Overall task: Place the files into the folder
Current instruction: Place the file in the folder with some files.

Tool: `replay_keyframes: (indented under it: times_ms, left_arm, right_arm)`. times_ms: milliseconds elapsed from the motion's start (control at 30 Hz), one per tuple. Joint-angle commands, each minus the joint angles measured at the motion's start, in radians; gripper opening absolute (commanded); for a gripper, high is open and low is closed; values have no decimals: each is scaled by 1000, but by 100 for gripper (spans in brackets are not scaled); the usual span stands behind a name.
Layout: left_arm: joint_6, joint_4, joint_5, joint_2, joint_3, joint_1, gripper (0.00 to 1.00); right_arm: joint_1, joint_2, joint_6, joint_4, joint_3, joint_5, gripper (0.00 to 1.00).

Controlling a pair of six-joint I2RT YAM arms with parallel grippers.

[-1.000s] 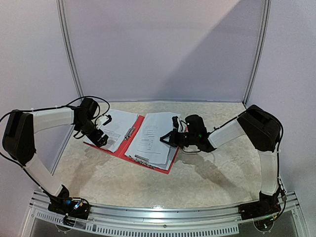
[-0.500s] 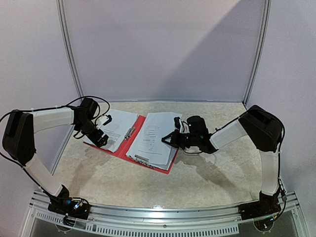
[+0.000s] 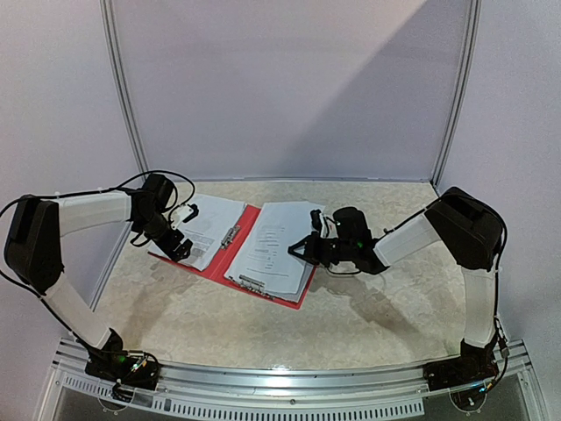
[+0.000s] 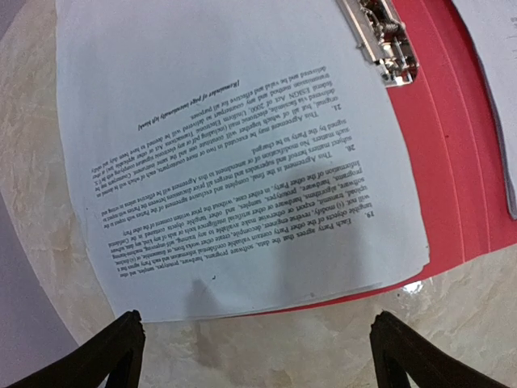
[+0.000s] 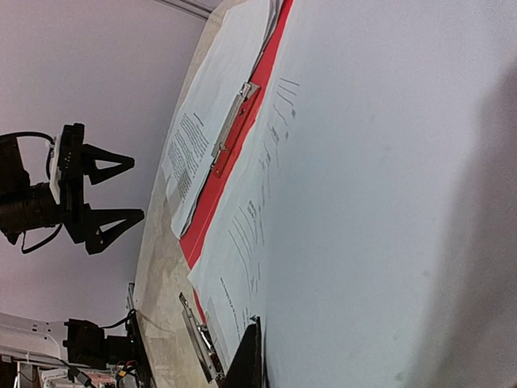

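Note:
The red folder [image 3: 226, 263] lies open on the table, its inside also showing in the left wrist view [image 4: 452, 162]. Files lie on both halves: a left stack [image 3: 210, 226] and a right stack [image 3: 272, 250]. My left gripper [image 3: 182, 230] hovers open at the left stack's outer edge, with nothing between its fingers [image 4: 257, 317]. My right gripper [image 3: 296, 248] is shut at the right stack's right edge. In the right wrist view a white sheet [image 5: 388, 202] stands close against its one visible finger [image 5: 250, 356]; the other finger is hidden behind the sheet.
One silver clip [image 3: 232, 235] sits along the folder's spine and another clip [image 3: 252, 282] at the right stack's near edge. Pale walls close the table at the back and sides. Marbled tabletop [image 3: 368, 307] lies in front of the folder.
My right gripper has drawn slightly to the right along the right stack's edge, and that edge lies flatter. The left arm has not moved.

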Motion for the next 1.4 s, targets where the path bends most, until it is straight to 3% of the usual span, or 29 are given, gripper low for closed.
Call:
replay_keyframes:
  times_ms: [0,167,433,900,1100,1200,1367]
  left_arm:
    - [-5,10,9,-6,-4,11,99]
    - [-6,10,10,-7,-6,11,100]
    - [-5,10,13,-9,-5,10,99]
    - [10,7,6,-25,-6,10,100]
    - [50,-6,-2,-48,10,10,100]
    - [83,-22,3,-44,41,5,94]
    - [107,-27,-23,10,125,-38,79]
  right_arm:
    - [8,-29,4,18,-12,-6,4]
    - [8,-36,2,-4,-12,0,7]
    - [15,-91,-56,-153,-3,38,30]
    - [34,-246,-248,-773,100,169,64]
    - [31,-357,-316,-1028,150,345,66]
    - [10,-368,-344,-1119,195,460,63]
    - [-47,-286,-380,-1168,286,535,42]
